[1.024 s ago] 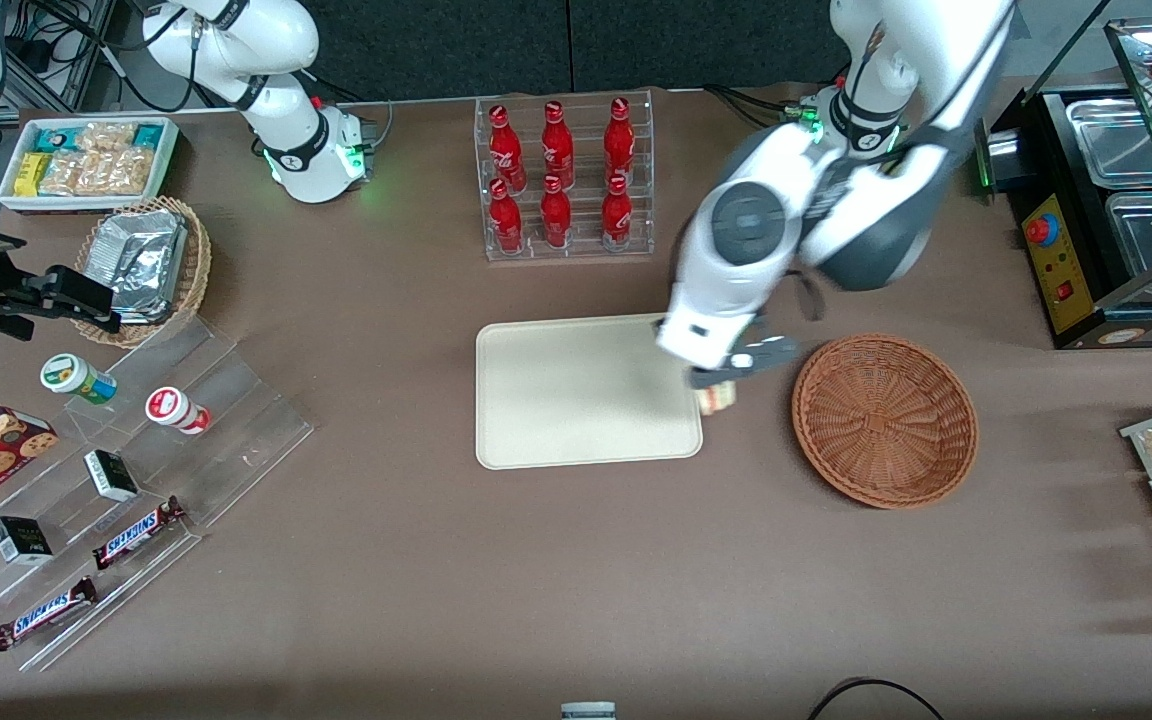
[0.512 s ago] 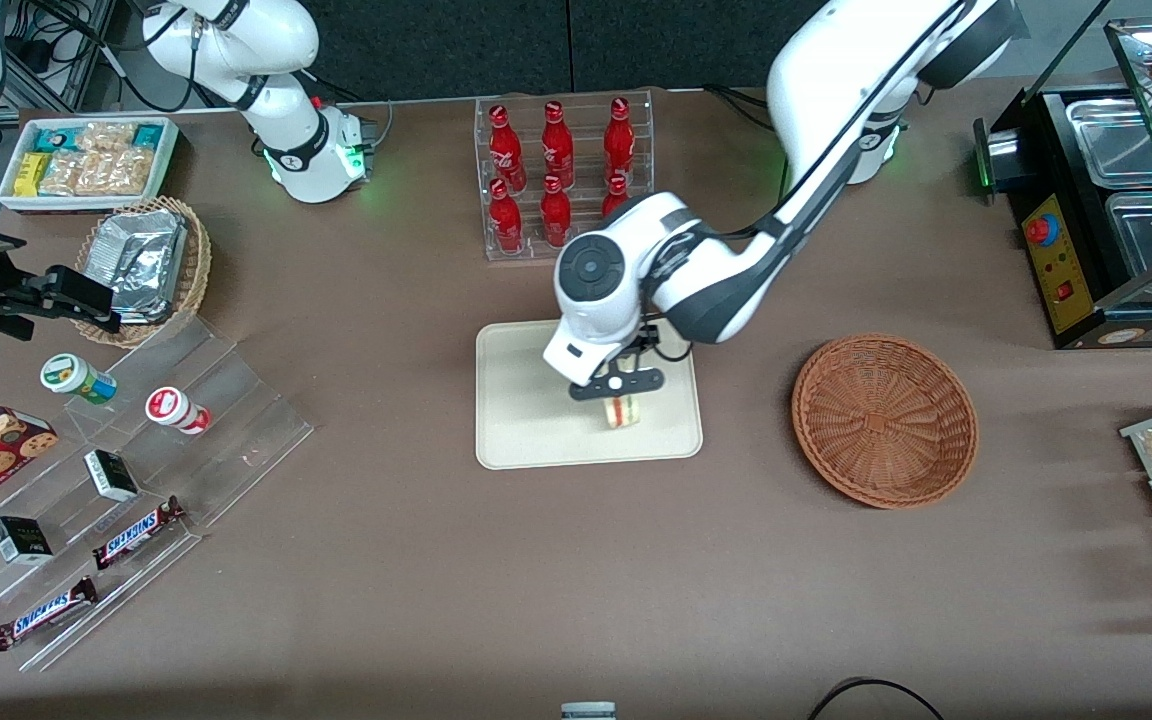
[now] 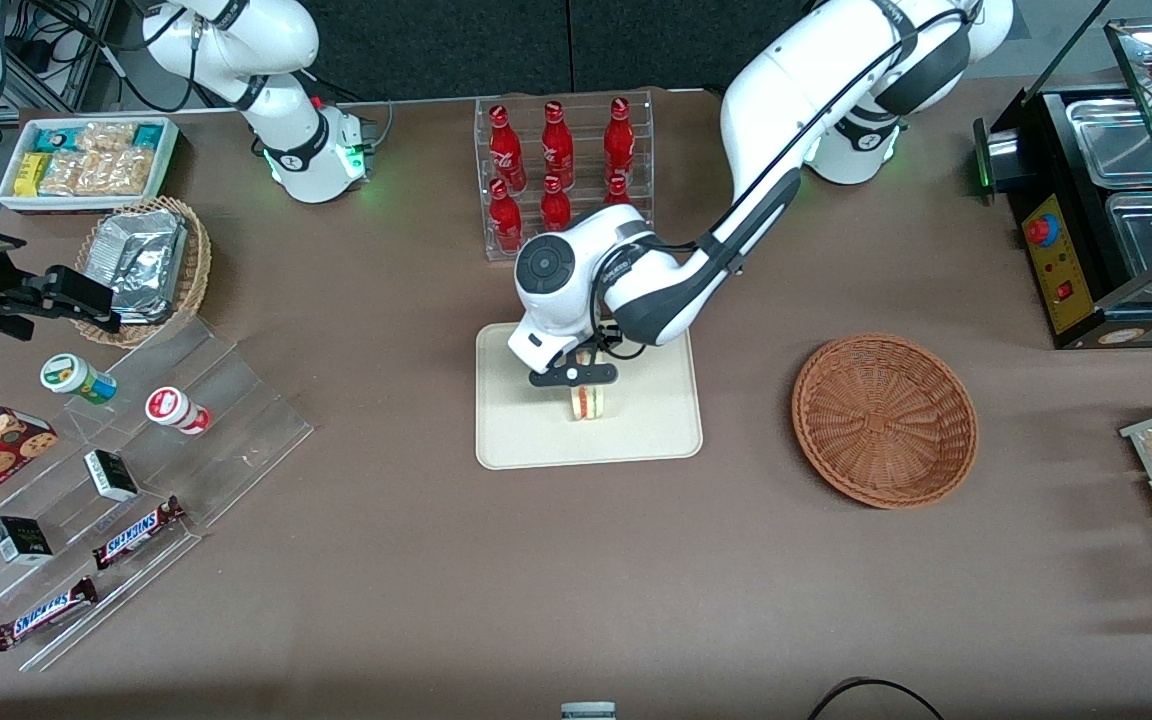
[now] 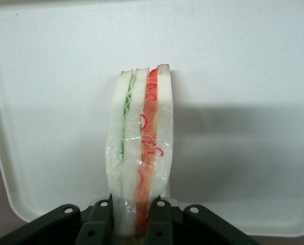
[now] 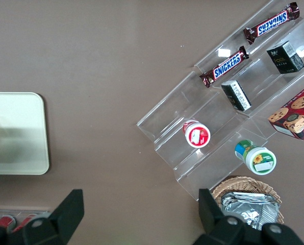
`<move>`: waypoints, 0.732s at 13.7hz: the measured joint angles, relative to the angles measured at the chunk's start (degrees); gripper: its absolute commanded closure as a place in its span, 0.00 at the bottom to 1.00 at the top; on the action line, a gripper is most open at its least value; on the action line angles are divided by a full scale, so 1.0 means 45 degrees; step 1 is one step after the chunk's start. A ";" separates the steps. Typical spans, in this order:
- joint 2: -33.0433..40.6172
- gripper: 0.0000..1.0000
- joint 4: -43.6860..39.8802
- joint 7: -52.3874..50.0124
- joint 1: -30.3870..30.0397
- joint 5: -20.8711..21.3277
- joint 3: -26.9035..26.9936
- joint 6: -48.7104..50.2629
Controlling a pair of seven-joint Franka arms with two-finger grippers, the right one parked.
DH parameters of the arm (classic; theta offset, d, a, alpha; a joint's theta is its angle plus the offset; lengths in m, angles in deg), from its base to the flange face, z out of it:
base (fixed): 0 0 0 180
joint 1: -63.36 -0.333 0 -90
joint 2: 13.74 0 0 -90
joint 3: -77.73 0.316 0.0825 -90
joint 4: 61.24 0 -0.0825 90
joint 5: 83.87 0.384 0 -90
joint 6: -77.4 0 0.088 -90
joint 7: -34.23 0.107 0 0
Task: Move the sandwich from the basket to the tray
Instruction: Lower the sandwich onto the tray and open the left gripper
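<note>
Clamping the sandwich [image 4: 140, 148] between closed fingers, our gripper [image 3: 576, 377] hangs it cut edge up directly over the middle of the smooth cream plastic tray [image 3: 526, 445] at frame centre, well apart from the empty reddish woven wicker basket [image 3: 884, 420] at right, so we judge only a straight drop remains.

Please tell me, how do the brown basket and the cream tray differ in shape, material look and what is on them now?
The basket is round, woven reddish-brown wicker; the tray is a flat, smooth, cream rectangle with rounded corners. The basket holds nothing, while over the tray the pincer is shut on the sandwich, whose filling stripe faces the front camera. The basket lies toward the working arm's end of the table; the tray lies in front of the bottle rack. Both rest on the brown table.
</note>
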 measured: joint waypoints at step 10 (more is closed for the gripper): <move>-0.0084 0.00 -0.0917 -0.0266 0.0114 0.0102 0.0140 0.0669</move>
